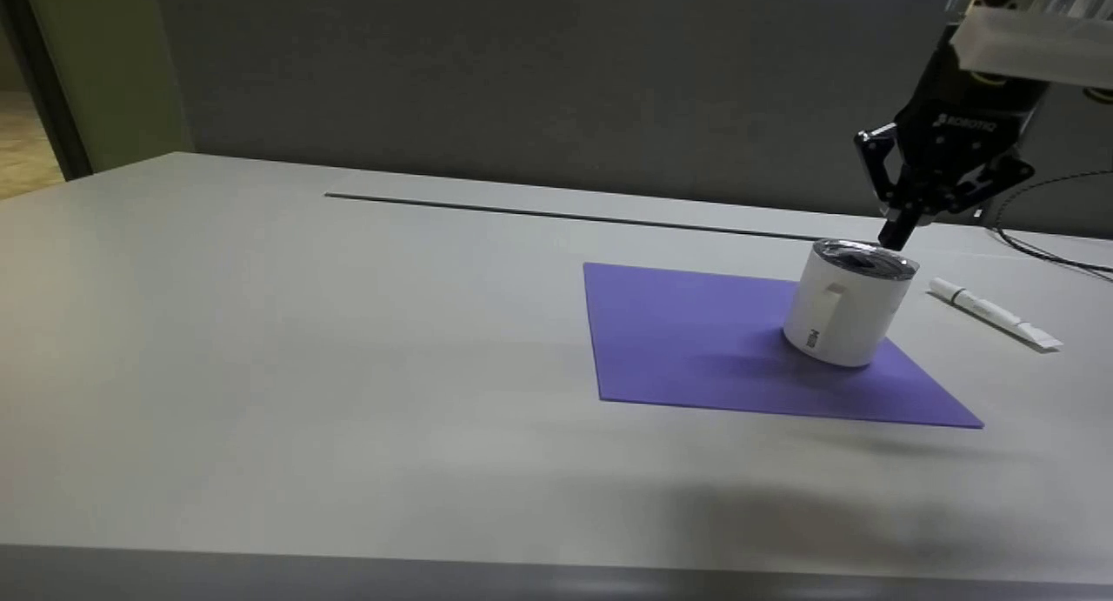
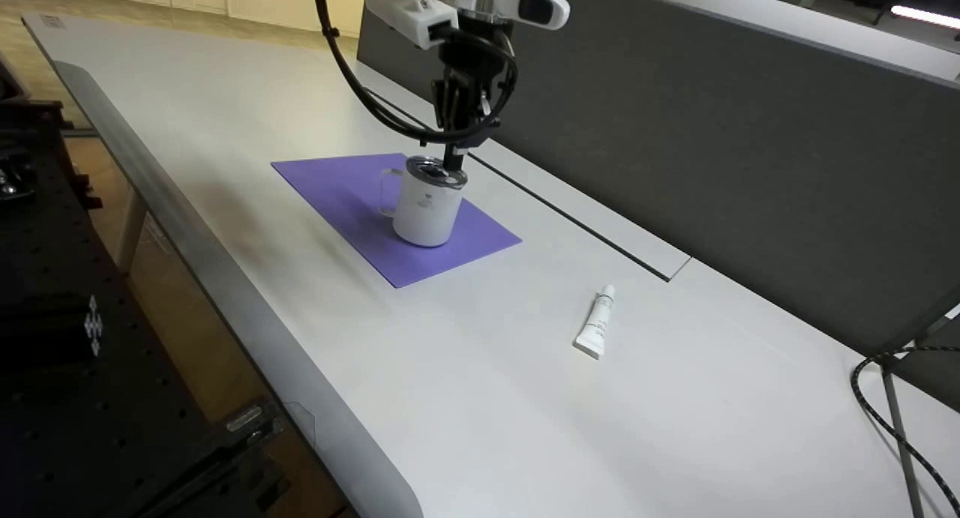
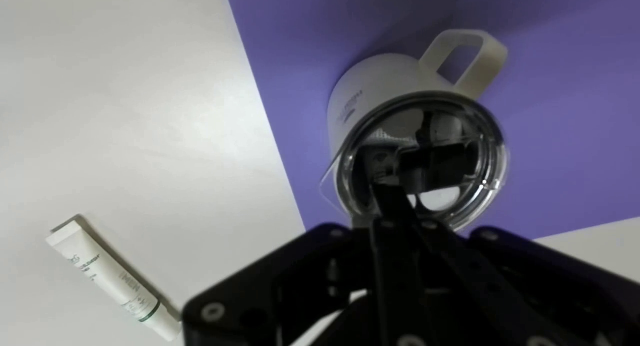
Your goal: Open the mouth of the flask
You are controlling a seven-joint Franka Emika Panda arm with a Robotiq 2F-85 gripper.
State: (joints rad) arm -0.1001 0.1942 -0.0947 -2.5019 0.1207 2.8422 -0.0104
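- Black metal end effector [image 3: 392,196], closed, seemingly empty.
- Likely step: alignment over white cylindrical flask [image 1: 843,314], far side of round glossy mouth [image 1: 861,258].
- Next, probably: push apparent black slider [image 3: 442,165].

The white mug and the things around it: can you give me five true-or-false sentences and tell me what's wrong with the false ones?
1. The white mug stands on the purple mat. True.
2. The pincer is shut near the lid. True.
3. The lid is lying on the table. False: it is on top of the mug.
4. The white tube lies off the mat. True.
5. The pincer is squeezing the tube. False: they are apart.
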